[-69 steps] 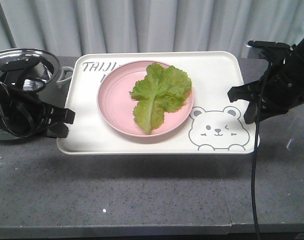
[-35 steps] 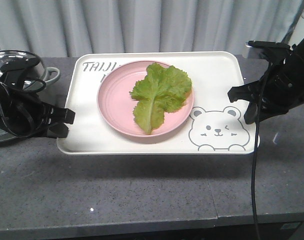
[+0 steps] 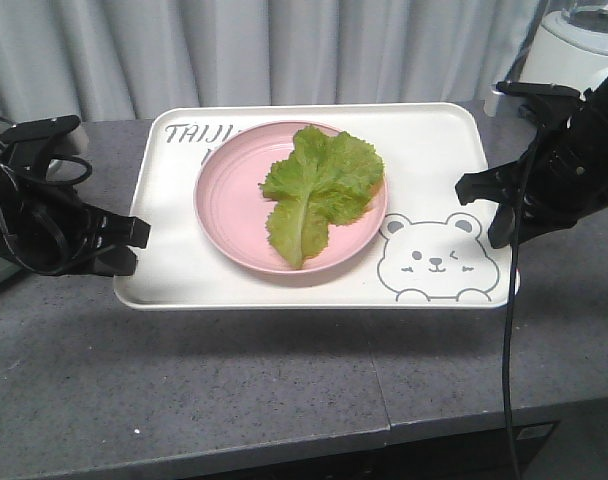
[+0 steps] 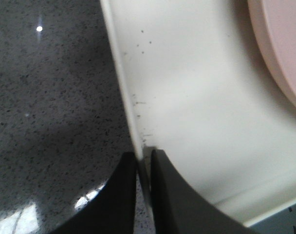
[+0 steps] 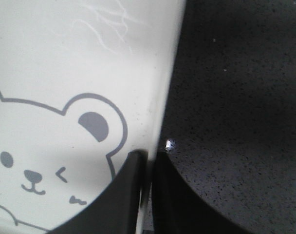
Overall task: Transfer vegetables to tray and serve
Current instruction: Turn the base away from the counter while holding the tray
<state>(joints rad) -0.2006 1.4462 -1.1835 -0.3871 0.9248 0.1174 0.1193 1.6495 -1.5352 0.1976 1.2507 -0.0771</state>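
1. We note the tray [image 3: 424,150] level across the middle of the front view, above the grey counter [image 3: 284,390]. A broad shadow lies on the counter below its near edge.
2. The left gripper [image 3: 132,243] pinches the tray's left rim. In the wrist view its jaws are pressed together on the rim, 1 on each side.
3. The right gripper [image 3: 489,200] pinches the right rim the same way, just beside the bear print [image 3: 434,262].
4. The lettuce [image 3: 319,190], 1 leaf, lies on the pink plate [image 3: 229,215], stem end toward us.
5. The plate rests on the tray, left of centre, covering part of the lettering [image 3: 199,133].
6. Behind, we see a curtain [image 3: 284,50] and a white appliance [image 3: 574,45] at far right.
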